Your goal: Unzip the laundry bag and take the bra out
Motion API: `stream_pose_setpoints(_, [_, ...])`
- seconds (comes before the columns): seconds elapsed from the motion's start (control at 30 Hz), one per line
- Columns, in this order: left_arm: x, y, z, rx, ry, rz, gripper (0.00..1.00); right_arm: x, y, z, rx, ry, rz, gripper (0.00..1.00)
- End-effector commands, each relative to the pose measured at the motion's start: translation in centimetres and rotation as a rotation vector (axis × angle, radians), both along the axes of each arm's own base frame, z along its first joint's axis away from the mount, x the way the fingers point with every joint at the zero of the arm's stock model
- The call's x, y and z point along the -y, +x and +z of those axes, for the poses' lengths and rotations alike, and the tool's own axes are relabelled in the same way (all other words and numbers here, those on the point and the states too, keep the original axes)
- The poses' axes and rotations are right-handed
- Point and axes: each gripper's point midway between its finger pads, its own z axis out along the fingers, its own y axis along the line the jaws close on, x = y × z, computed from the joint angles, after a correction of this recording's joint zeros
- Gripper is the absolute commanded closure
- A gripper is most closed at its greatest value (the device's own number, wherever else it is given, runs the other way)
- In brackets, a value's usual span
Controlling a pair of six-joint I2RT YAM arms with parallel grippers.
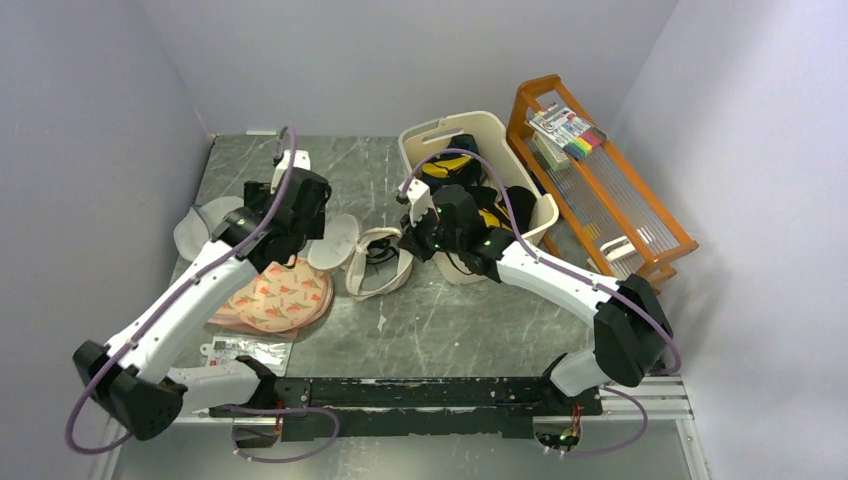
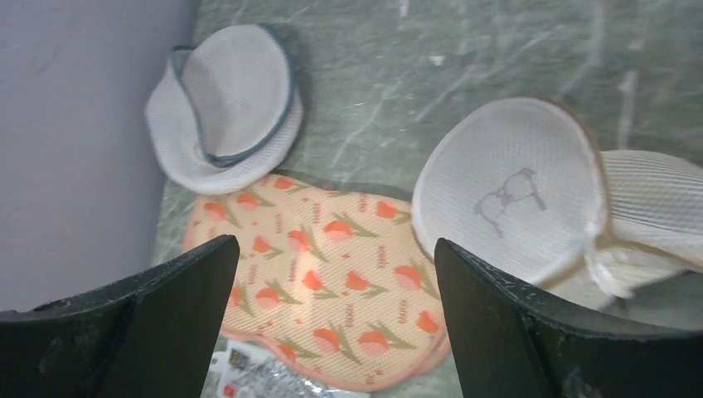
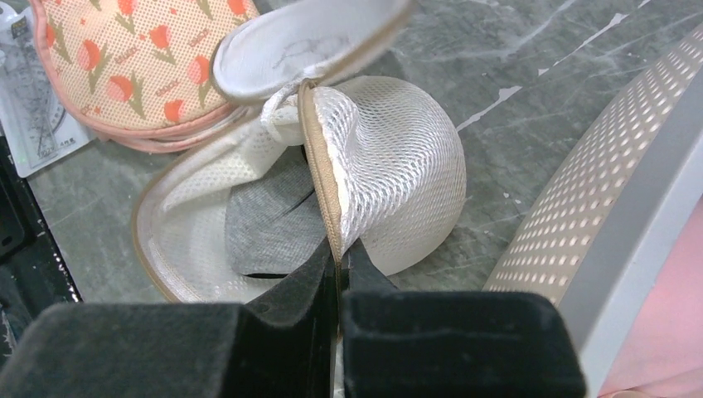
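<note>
The cream-white mesh laundry bag (image 3: 398, 166) lies unzipped at mid-table (image 1: 375, 262), its halves spread apart. One half with the small dark logo (image 2: 506, 191) is turned up. My right gripper (image 3: 340, 257) is shut on the bag's tan zip rim and holds that edge up; it also shows in the top view (image 1: 405, 243). Pale mesh, a grey patch and dark straps show inside the bag. The bra is partly hidden. My left gripper (image 2: 334, 249) is open and empty, hovering over the pink bag just left of the laundry bag (image 1: 290, 240).
A pink bag printed with orange-red shapes (image 2: 332, 274) lies under the left gripper. A grey round bag (image 2: 228, 108) sits by the left wall. A packet (image 1: 245, 350) lies at the near edge. A white basket (image 1: 520, 160) with dark and yellow cloths and an orange rack (image 1: 600, 190) stand at right.
</note>
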Motion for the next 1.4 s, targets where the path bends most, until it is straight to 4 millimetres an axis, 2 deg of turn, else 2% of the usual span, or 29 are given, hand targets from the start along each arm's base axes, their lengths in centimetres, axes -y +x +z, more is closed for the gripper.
stream_pose_setpoints(0.0, [3.7,-0.3,0.8,0.039,-0.215,-0.180,0.01,0.3,-0.2,0.7,0.021,0.023,0.011,1.00])
stream_pose_setpoints(0.1, [7.7,-1.1,-0.4,0.004,-0.375,-0.345,0.02,0.1,-0.1,0.7,0.017,0.023,0.017,1.00])
stream_pose_setpoints(0.2, [10.4,-1.9,-3.0,-0.072,-0.515,-0.377,0.04,0.0,-0.2,0.7,0.013,0.023,0.022,1.00])
stream_pose_setpoints(0.33, [11.4,-2.5,-7.1,-0.139,-0.578,-0.369,0.09,0.2,-0.3,0.7,0.012,0.023,0.018,1.00])
stream_pose_setpoints(0.5, [12.2,-2.1,-10.7,-0.211,-0.576,-0.355,0.16,0.1,-0.4,0.9,0.012,0.032,0.027,1.00])
stream_pose_setpoints(0.63, [13.6,-2.1,-12.6,-0.279,-0.599,-0.386,0.19,-0.2,-0.5,0.8,0.004,0.032,0.037,1.00])
stream_pose_setpoints(0.73, [13.8,-1.8,-13.5,-0.297,-0.589,-0.387,0.18,-0.1,-0.6,0.7,0.001,0.032,0.037,1.00])
stream_pose_setpoints(0.9, [14.3,-1.6,-14.4,-0.320,-0.591,-0.395,0.21,-0.1,-0.6,0.7,0.004,0.043,0.034,1.00])
stream_pose_setpoints(1.03, [14.6,-1.3,-13.6,-0.280,-0.609,-0.416,0.33,-0.2,-0.8,0.4,-0.007,0.038,0.039,1.00])
stream_pose_setpoints(1.1, [14.5,-1.0,-13.0,-0.254,-0.602,-0.421,0.42,-0.2,-0.7,0.6,-0.002,0.045,0.037,1.00])
stream_pose_setpoints(1.2, [13.8,-0.7,-11.8,-0.212,-0.576,-0.422,0.62,-0.1,-0.6,0.7,0.005,0.041,0.033,1.00])
stream_pose_setpoints(1.3, [13.4,-0.8,-10.5,-0.177,-0.550,-0.447,0.78,-0.1,-0.5,1.1,0.017,0.048,0.027,1.00])
stream_pose_setpoints(1.33, [13.2,-0.8,-9.9,-0.165,-0.542,-0.457,0.84,0.2,-0.8,0.2,0.002,0.036,0.024,1.00])
stream_pose_setpoints(1.37, [13.1,-0.9,-9.3,-0.160,-0.530,-0.469,0.87,0.3,-0.8,0.1,-0.001,0.036,0.021,1.00])
